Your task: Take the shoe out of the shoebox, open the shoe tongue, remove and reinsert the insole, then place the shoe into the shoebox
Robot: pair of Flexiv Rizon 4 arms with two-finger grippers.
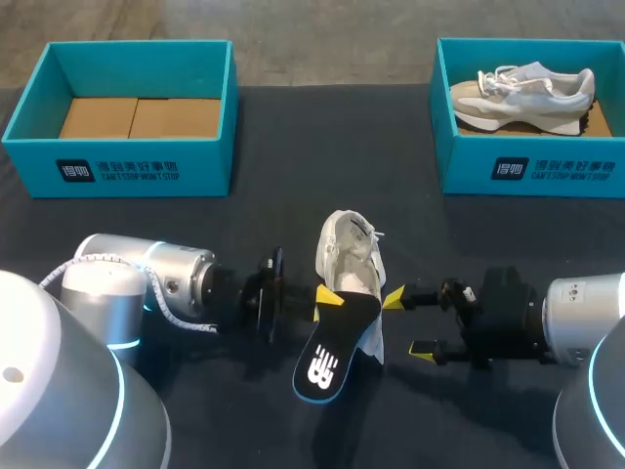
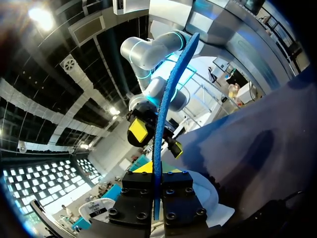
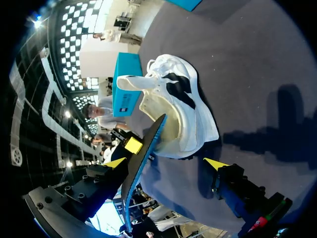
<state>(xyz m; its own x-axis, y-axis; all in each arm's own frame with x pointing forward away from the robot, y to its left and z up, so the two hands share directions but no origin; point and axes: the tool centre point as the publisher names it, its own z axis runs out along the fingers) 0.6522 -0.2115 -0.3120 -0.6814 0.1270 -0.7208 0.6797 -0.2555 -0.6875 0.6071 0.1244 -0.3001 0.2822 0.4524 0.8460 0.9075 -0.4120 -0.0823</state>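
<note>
A white shoe (image 1: 352, 256) lies on the dark table at the middle, its opening turned toward me. Its black insole (image 1: 327, 357) with a blue rim is out of the shoe, held above its heel end and reaching toward the front edge. My left gripper (image 1: 327, 299) is shut on the insole's upper part. In the left wrist view the insole (image 2: 161, 124) stands edge-on between the pads of that gripper (image 2: 156, 173). Just right of the shoe, my right gripper (image 1: 408, 323) stands open and empty. The right wrist view has the shoe (image 3: 173, 111) ahead of my right gripper (image 3: 166, 163), with the insole (image 3: 143, 158) beside one finger.
An open teal shoebox (image 1: 127, 161) with a cardboard floor stands at the back left. A second teal shoebox (image 1: 527, 166) at the back right holds another pale shoe (image 1: 522, 96). Dark table lies bare between the boxes and the shoe.
</note>
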